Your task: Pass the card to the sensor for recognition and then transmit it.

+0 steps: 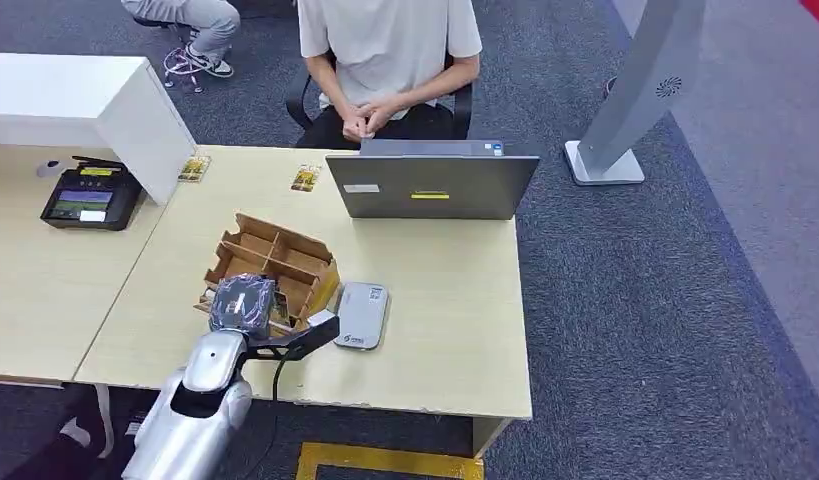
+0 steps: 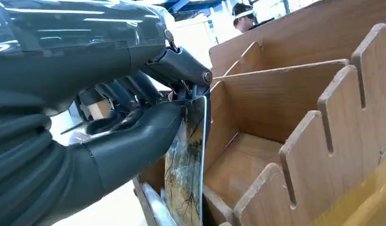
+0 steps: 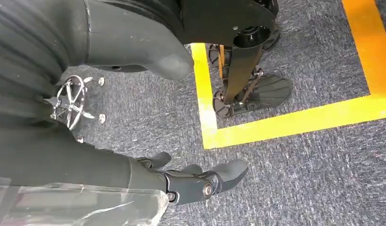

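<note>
My left hand [image 2: 134, 117] pinches a picture card [image 2: 186, 165] between thumb and fingers, at the near-left corner of the brown divided card box [image 2: 294, 150]. From the head view, my left hand [image 1: 243, 303] hovers over that box [image 1: 285, 255], and the card shows at the right edge of the hand. The grey card sensor [image 1: 362, 314] lies flat on the table just right of the box. My right hand [image 3: 200, 181] hangs beside my body above the carpet, fingers loosely apart and holding nothing.
A grey laptop [image 1: 430, 185] stands behind the box, with a seated person [image 1: 388, 60] facing it. Two loose cards [image 1: 305, 178] [image 1: 194, 167] lie at the far table edge. A black terminal [image 1: 92, 197] sits at left beside a white partition [image 1: 85, 100]. Yellow floor tape [image 3: 275, 125] marks the carpet.
</note>
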`<control>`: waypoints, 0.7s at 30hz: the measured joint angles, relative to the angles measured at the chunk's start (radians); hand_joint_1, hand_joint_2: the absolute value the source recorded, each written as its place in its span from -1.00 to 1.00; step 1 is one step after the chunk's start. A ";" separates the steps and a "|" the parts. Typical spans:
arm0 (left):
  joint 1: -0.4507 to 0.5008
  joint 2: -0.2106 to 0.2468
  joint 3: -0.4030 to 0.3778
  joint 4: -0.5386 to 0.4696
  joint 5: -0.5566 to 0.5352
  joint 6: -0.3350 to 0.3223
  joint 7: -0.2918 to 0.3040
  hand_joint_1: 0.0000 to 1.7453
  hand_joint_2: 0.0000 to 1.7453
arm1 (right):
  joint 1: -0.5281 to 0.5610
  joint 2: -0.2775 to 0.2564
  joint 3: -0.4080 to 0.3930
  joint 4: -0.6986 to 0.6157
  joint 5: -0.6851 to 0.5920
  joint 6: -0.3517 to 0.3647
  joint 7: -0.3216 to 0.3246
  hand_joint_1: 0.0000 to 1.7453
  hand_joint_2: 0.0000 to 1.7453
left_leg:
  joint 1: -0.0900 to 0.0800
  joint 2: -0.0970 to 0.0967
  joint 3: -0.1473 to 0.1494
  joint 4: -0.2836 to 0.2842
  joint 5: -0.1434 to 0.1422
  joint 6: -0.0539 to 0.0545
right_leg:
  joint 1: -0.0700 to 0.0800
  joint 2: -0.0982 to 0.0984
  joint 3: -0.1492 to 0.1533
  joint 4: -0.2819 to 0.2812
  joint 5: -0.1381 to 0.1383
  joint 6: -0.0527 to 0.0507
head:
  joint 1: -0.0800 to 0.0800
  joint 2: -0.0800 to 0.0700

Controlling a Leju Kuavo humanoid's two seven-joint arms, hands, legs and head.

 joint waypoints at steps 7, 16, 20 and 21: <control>0.005 -0.006 0.012 0.000 0.000 0.007 -0.013 1.00 1.00 | 0.000 0.000 0.000 0.000 0.001 0.007 -0.002 -1.00 1.00 | 0.000 0.000 0.000 0.000 0.000 0.000 | 0.000 0.000 0.000 0.000 0.000 0.000 | 0.000 0.000; 0.006 -0.008 0.016 0.000 0.000 0.008 -0.013 1.00 1.00 | 0.000 0.000 0.000 0.000 0.001 0.008 -0.002 -1.00 1.00 | 0.000 0.000 0.000 0.000 0.000 0.000 | 0.000 0.000 0.000 0.000 0.000 0.000 | 0.000 0.000; 0.006 -0.009 0.017 0.000 0.000 0.008 -0.013 1.00 1.00 | 0.000 0.000 0.000 0.000 0.001 0.008 -0.002 -1.00 1.00 | 0.000 0.000 0.000 0.000 0.000 0.000 | 0.000 0.000 0.000 0.000 0.000 0.000 | 0.000 0.000; 0.006 -0.009 0.017 0.000 0.000 0.008 -0.013 1.00 1.00 | 0.000 0.000 0.000 0.000 0.001 0.008 -0.002 -1.00 1.00 | 0.000 0.000 0.000 0.000 0.000 0.000 | 0.000 0.000 0.000 0.000 0.000 0.000 | 0.000 0.000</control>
